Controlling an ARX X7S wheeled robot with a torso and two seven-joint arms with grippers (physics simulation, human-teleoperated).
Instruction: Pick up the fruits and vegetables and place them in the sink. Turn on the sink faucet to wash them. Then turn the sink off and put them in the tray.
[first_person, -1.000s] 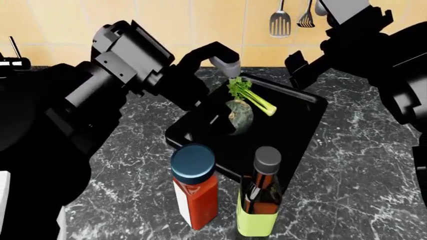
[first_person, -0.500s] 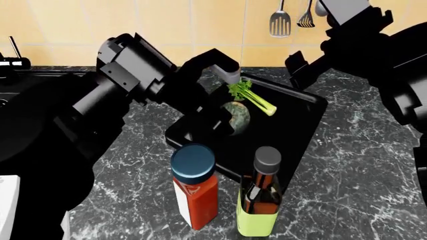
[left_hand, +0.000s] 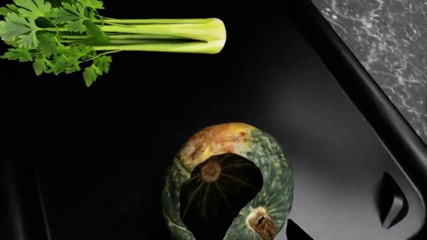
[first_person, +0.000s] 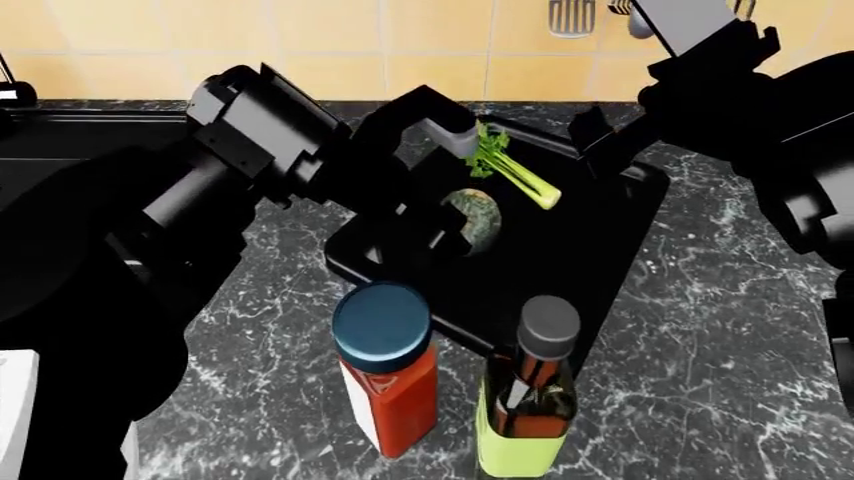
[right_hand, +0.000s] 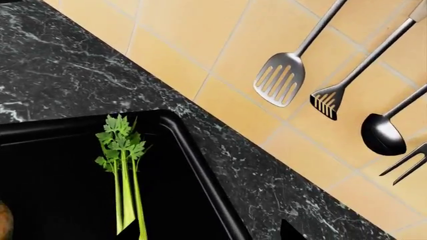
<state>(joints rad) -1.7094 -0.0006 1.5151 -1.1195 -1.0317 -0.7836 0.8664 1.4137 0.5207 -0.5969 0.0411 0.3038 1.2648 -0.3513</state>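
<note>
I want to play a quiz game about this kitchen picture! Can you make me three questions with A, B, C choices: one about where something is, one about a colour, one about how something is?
1. Where is the squash?
A. in the tray
B. on the counter
C. in the left pincer

2. What colour is the red sauce bottle's cap?
A. yellow
B. blue
C. white

3. How does the celery lie?
A. standing upright
B. flat on the tray
C. on top of the squash

Answers: 1 A, black tray floor surrounds it. 2 B, the head view shows a blue cap. 3 B, it lies flat, apart from the squash.
</note>
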